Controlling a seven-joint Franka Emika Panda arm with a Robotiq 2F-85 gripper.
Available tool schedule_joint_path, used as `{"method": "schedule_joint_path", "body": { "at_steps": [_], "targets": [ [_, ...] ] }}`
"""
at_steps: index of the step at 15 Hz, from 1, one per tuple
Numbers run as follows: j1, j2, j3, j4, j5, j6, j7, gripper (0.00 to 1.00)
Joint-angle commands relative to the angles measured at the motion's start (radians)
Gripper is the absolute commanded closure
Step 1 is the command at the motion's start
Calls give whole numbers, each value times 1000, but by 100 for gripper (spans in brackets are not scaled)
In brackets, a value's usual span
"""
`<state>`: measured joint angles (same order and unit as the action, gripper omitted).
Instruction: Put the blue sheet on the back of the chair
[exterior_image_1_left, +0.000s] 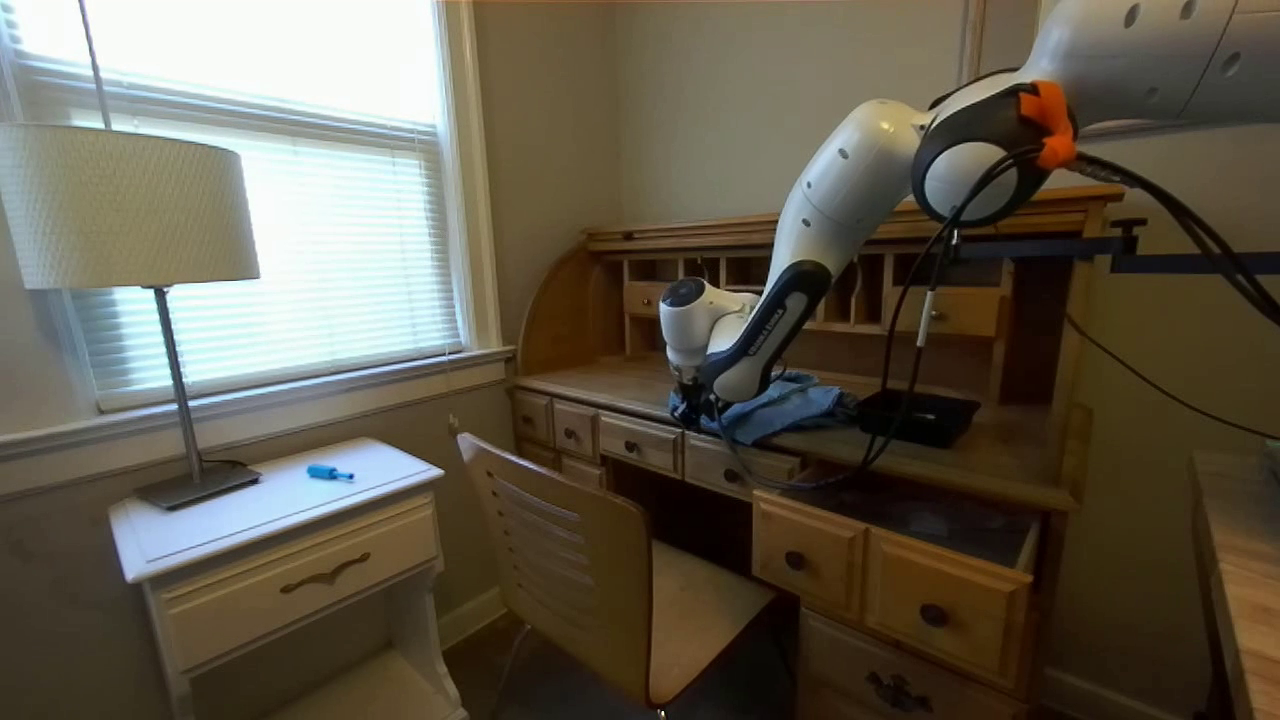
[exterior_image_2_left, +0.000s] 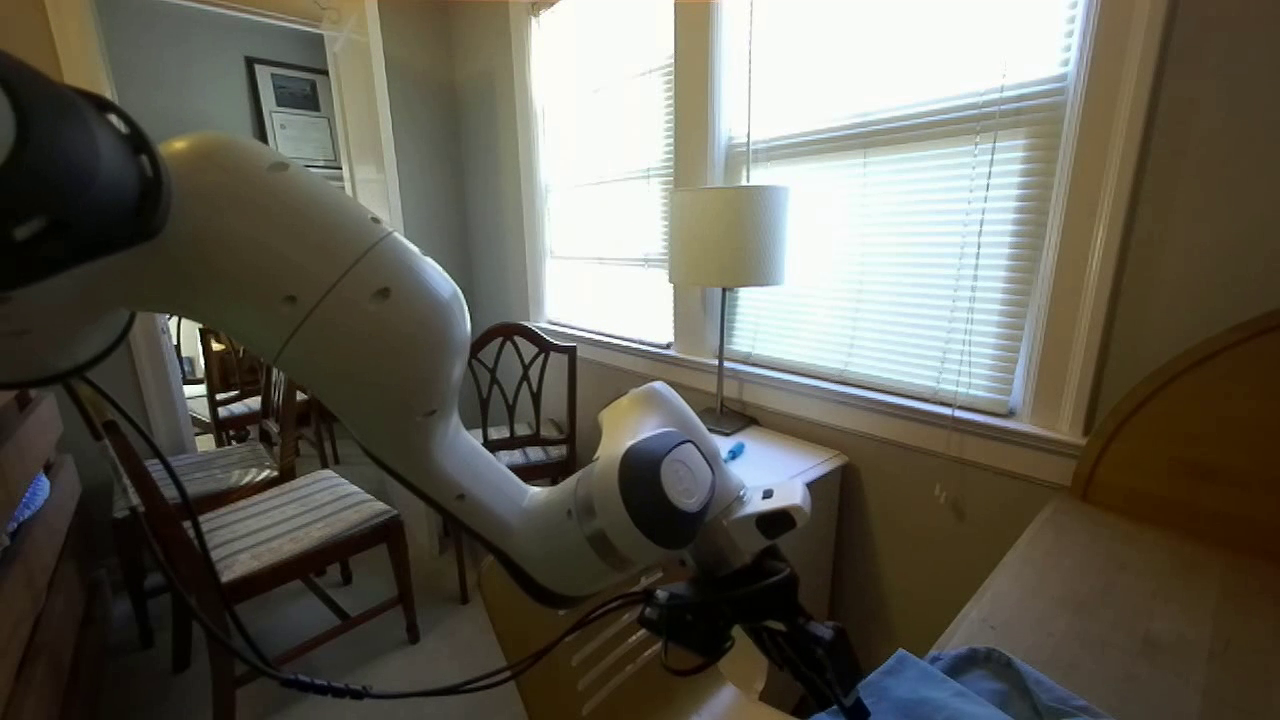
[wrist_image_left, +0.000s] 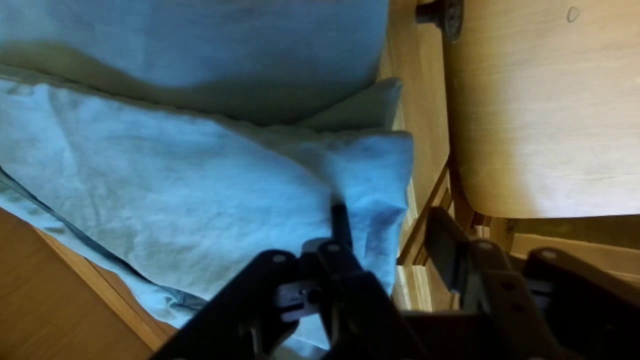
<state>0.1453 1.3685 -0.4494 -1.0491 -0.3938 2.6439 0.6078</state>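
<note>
The blue sheet (exterior_image_1_left: 795, 408) lies crumpled on the desk top, with one edge hanging over the front above the drawers. It also shows at the bottom of an exterior view (exterior_image_2_left: 935, 688) and fills much of the wrist view (wrist_image_left: 180, 200). My gripper (wrist_image_left: 392, 227) is open at the sheet's front edge. One finger is over the sheet and the other is out beyond its edge, in front of the drawers. The gripper also shows small in an exterior view (exterior_image_1_left: 690, 408). The chair (exterior_image_1_left: 575, 545) stands before the desk, its slatted back turned away from the desk. Its pale wood also shows in the wrist view (wrist_image_left: 560, 110).
A black tray (exterior_image_1_left: 920, 415) sits on the desk right of the sheet. A desk drawer (exterior_image_1_left: 945, 610) stands pulled open below. A white nightstand (exterior_image_1_left: 290, 500) holds a lamp (exterior_image_1_left: 130, 205) and a small blue tool (exterior_image_1_left: 330, 472). Cables (exterior_image_2_left: 480, 685) hang from the arm.
</note>
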Motion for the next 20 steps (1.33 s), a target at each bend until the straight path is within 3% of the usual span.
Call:
{"method": "schedule_joint_path", "body": {
  "at_steps": [1,3,4,12,20],
  "targets": [
    [3,38,-16,64,5,-34,29,86],
    [2,42,-18,74,4,-42,34,99],
    [1,42,-19,76,4,-45,37,100],
    [-3,-14,-14,50,27,3,137,100],
    [-7,-162,36,-5,39,242,252,100]
  ]
}}
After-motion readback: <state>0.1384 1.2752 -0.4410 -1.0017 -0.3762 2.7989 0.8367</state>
